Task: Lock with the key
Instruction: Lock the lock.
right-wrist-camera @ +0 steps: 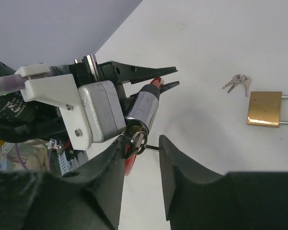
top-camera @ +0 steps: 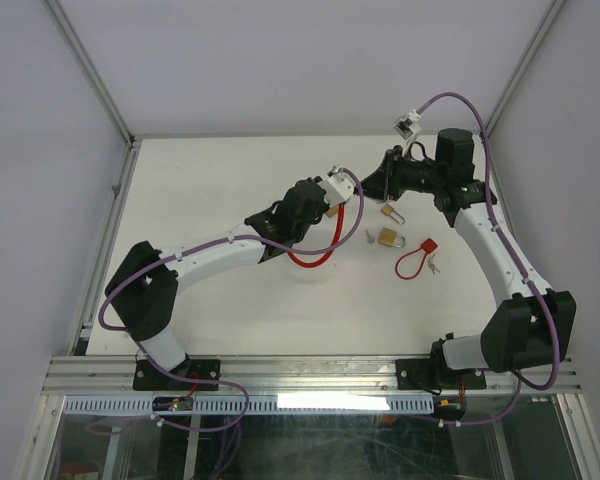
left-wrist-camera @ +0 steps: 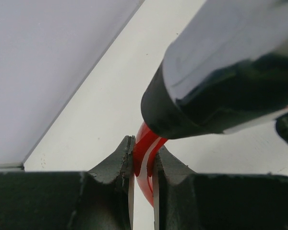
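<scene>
Step in hand: grasping the key (right-wrist-camera: 134, 136), which is seated in the lock cylinder (right-wrist-camera: 145, 108) at mid-table. The lock's red cable (left-wrist-camera: 145, 132) is clamped in the left gripper (left-wrist-camera: 145, 146). The right gripper (right-wrist-camera: 141, 142) is set astride the key with its jaws apart, so a firm pinch and then a twist are judged to be needed.

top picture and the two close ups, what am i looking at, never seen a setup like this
Two robot arms are bolted at the near edge of a table. The wide picture looks down from above; the close-ups come from a camera on each wrist. The left gripper pinches a red cable lock by its cable. The right gripper has its jaws either side of the key in that lock's barrel, not clearly gripping it. On the table lie a brass padlock, a long-shackled padlock, keys and a smaller red cable lock.
</scene>
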`<state>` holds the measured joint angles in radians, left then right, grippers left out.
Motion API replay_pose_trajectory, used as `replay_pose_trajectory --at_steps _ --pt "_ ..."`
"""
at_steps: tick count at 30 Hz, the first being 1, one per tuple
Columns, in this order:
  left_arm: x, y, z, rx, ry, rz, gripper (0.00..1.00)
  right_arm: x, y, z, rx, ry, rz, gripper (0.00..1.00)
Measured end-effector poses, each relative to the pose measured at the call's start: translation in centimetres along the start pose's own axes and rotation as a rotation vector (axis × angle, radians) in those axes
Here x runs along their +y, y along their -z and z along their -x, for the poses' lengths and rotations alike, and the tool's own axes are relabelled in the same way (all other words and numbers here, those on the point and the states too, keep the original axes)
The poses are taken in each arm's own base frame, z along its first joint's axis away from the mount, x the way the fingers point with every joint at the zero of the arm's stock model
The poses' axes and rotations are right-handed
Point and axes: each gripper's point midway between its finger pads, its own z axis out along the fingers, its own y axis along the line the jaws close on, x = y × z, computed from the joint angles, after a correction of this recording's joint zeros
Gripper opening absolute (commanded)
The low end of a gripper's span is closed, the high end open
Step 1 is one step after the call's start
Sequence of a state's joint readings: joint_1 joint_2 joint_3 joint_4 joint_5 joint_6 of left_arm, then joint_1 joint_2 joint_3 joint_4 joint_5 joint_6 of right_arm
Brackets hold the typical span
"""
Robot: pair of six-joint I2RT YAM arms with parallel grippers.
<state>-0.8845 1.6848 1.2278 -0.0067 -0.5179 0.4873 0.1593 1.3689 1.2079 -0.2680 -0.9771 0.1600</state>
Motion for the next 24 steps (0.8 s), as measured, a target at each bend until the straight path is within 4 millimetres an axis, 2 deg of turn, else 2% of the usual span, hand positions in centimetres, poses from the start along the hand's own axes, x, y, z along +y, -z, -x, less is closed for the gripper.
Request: replay_pose_trajectory --at_steps 4,6,8,15,24 --pt "0.0 0.0 0.0 0.001 0.0 0.001 0.0 -0.3 -0.2 -0.1 0.007 0.031 -0.024 0.18" --pt "0.0 0.0 -0.1 0.003 -0.002 0.001 0.0 -0.7 -0.1 -0.2 0.007 0.054 -0.043 0.07" --pt "0.0 0.0 -0.2 0.007 -0.004 -0.002 0.0 -1.0 -0.1 -0.2 0.011 0.078 -0.057 0.03" --pt "-0.7 0.1 -0.5 0.015 -0.014 -0.037 0.0 -0.8 0.3 -0.2 0.027 0.299 -0.08 0.0" --pt "-2.9 0.4 0.0 0.001 -0.027 -0.178 0.0 0.5 1.6 -1.0 0.103 0.891 -0.065 0.0"
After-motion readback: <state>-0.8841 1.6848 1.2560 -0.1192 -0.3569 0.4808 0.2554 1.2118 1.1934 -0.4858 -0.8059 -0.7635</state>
